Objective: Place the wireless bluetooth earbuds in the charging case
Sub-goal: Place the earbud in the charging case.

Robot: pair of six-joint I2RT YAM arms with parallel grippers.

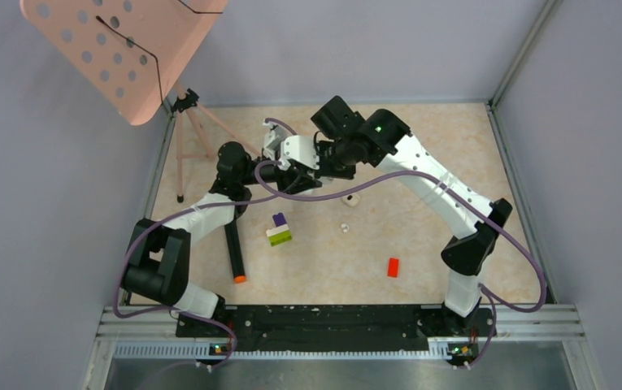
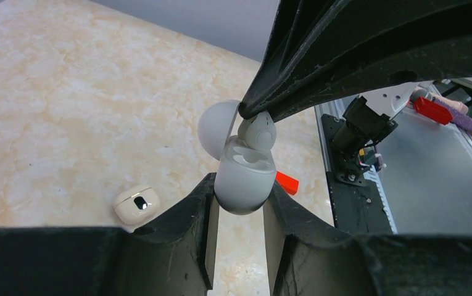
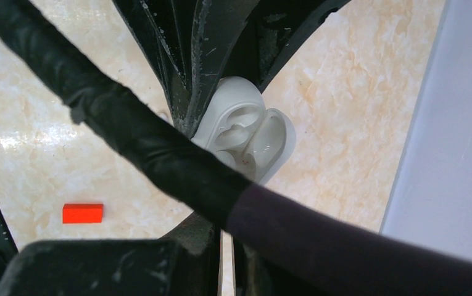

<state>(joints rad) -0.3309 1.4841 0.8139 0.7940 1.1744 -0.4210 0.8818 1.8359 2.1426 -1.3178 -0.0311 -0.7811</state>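
Observation:
My left gripper (image 2: 239, 192) is shut on an open white charging case (image 2: 244, 179) and holds it above the table; its round lid (image 2: 216, 127) stands open. My right gripper (image 2: 245, 115) comes down from the upper right, its tips closed on a roundish white earbud (image 2: 259, 132) at the mouth of the case. In the right wrist view the open case (image 3: 245, 126) shows its wells, and a purple cable (image 3: 319, 234) hides my right fingertips. In the top view both grippers meet near the far middle of the table (image 1: 295, 171). Another tiny white earbud (image 1: 345, 226) lies on the table.
A second, closed white case (image 2: 136, 205) lies on the table (image 1: 350, 199). A red brick (image 1: 393, 266) lies nearer the front. A purple, white and green block stack (image 1: 279, 229) and a black marker (image 1: 234, 252) lie on the left. A pink perforated stand (image 1: 128, 49) on a tripod is at the far left.

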